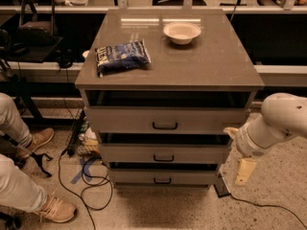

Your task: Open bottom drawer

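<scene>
The white arm [276,123] was held at the right of the cabinet, lower than the front right corner of the table top [211,71], and was bent down toward the floor. The gripper [243,171] was pointed downward at its end, beside the right end of the bottom drawer [192,177] but apart from it. It was spread, not pressed together.

Three drawers were counted. The bottom drawer was placed lowest, under the middle drawer [201,153], and its small black handle [162,180] was left untouched at the centre.

Speckled floor [172,210] was seen before the front edge. At the left, cables [91,186] and two shoes [57,209] were laid.

One bowl [182,32] was set near the back edge, and one blue bag [122,57] near the left edge.
</scene>
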Robot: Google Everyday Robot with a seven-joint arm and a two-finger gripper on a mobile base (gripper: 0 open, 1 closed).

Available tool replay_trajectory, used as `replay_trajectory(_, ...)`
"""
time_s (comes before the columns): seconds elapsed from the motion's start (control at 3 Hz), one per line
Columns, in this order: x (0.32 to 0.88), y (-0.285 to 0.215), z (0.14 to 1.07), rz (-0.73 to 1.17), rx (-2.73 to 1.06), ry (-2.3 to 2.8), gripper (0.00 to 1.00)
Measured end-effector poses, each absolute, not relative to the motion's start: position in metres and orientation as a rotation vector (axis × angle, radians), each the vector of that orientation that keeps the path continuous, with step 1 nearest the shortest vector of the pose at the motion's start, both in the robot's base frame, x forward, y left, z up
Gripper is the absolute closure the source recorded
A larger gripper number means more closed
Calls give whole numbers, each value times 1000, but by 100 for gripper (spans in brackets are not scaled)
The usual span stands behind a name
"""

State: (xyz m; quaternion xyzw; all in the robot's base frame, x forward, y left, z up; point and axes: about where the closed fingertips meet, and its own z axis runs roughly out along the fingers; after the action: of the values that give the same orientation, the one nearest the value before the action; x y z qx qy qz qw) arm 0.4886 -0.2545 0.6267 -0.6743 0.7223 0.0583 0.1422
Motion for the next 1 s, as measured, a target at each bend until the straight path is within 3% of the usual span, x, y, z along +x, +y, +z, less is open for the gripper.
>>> replay_trajectory(0.33,487,-257,588,185,-1921,2112,0)
replay_trajectory(1.0,491,-261,398,209,-1911,2291,0)
